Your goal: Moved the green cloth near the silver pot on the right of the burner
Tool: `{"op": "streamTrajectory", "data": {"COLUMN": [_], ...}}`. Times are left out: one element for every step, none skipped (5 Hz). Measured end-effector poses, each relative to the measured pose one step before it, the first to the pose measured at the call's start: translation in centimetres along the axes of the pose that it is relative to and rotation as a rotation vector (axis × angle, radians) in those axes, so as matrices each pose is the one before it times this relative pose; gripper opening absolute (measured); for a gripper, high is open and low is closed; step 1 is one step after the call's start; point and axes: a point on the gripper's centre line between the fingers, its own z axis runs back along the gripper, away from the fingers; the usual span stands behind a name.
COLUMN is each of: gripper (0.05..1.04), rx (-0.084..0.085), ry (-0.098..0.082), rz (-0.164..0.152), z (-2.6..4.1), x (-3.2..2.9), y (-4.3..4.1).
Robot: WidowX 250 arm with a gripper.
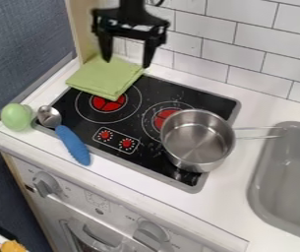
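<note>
Your gripper [126, 63] hangs above the back left corner of the stove [139, 129], its two fingers spread wide with nothing between them. The green cloth [104, 78], folded into a flat square, lies just below and slightly in front of your gripper, partly over the left burner [108, 103]. The silver pot [198, 139] stands well to the right and in front of it, on the stove's right side, handle pointing right. You appear to be at the picking-up step, with the cloth not yet grasped. Next, you likely need to lower onto the cloth, close on a fold, lift it clear and carry it right, towards the pot. A shallow pinch could let the cloth slip.
</note>
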Motion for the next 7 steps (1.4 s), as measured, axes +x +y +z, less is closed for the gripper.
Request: {"op": "streamTrajectory", "data": {"gripper": [0.999, 0.999, 0.999, 0.999, 1.001, 1.0, 0.999], "rx": [0.0088, -0.006, 0.003, 0.0026, -0.0258, -0.0129, -0.0057], "ry": [0.0208, -0.0114, -0.0042, 0.0214, 0.0032, 0.0135, 0.0147], "rz": [0.0221, 0.0416, 0.0292, 0.0091, 0.0013, 0.0004, 0.0169], "z": [-2.167, -2.124, -1.629, -2.393, -0.562, -0.147, 0.166], "x": [2.403, 2.062, 1.177, 0.583, -0.177, -0.866, -1.296], "y": [2.406, 1.724, 0.315, 0.003, 0.103, -0.136, -0.044]}}
